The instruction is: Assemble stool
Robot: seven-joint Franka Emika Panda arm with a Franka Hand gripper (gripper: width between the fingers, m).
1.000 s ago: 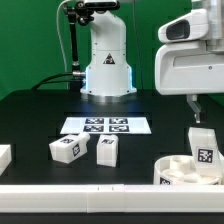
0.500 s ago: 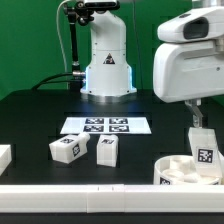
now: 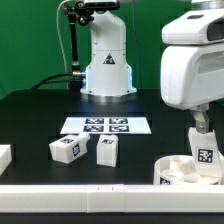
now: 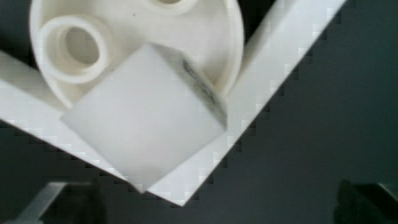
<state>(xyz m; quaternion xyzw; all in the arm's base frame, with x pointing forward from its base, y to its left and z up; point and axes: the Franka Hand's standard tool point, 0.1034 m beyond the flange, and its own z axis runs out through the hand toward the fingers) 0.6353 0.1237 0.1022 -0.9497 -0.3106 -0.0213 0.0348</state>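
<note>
While the upright leg (image 3: 203, 150) stood in the seat (image 3: 176, 174) at the front of the bench (image 3: 30, 115), toward the exterior view's right, the end effector (image 4: 205, 205) hung directly above it. It was released, jaws spread wide with nothing between them. The wrist view showed the seat lodged in the corner formed by two border rails (image 4: 285, 60).

The step in hand was judged to be fixing this first leg into the seat. To do it well, the descent should be straight down with the leg centred between the jaws. The jaws should then meet two opposite flat faces squarely. An off-centre closure could tip the leg or drag the seat out of its corner. Any turning should press the seat against the rails, not away from them.

One loose leg (image 3: 67, 149) and a second loose leg (image 3: 106, 150) lay well apart from the seat, in front of the marker board (image 3: 104, 126).

The arm's wrist stood vertical over the seat, with the end effector pointing down at the bench.
</note>
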